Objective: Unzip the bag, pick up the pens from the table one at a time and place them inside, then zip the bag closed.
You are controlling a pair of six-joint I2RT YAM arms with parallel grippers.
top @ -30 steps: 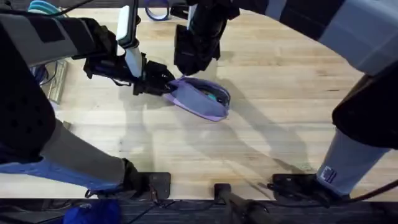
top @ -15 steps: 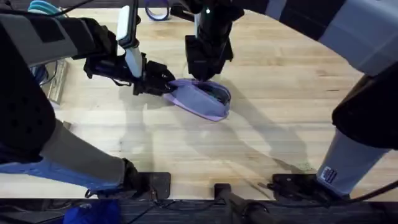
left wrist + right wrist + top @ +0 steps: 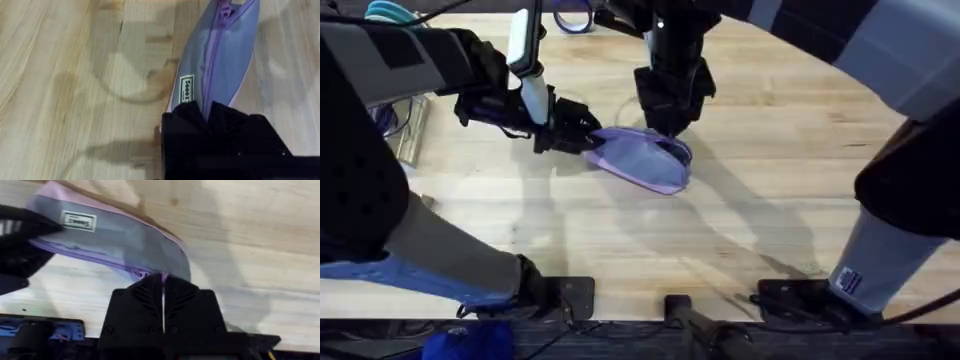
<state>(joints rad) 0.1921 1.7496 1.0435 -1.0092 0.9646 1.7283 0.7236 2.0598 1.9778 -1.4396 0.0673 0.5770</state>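
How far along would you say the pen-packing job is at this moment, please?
No pens lie on the table, so the packing looks done. In hand: the left gripper clamps one end of the pencil pouch while the right gripper is shut at its zipper. Left: pulling the zipper fully shut.

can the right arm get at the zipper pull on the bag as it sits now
Probably yes, it seems already there. The right gripper sits with its fingers shut at the zipper end of the bag, the zipper pull between them. The left gripper pinches the opposite end, clear of it.
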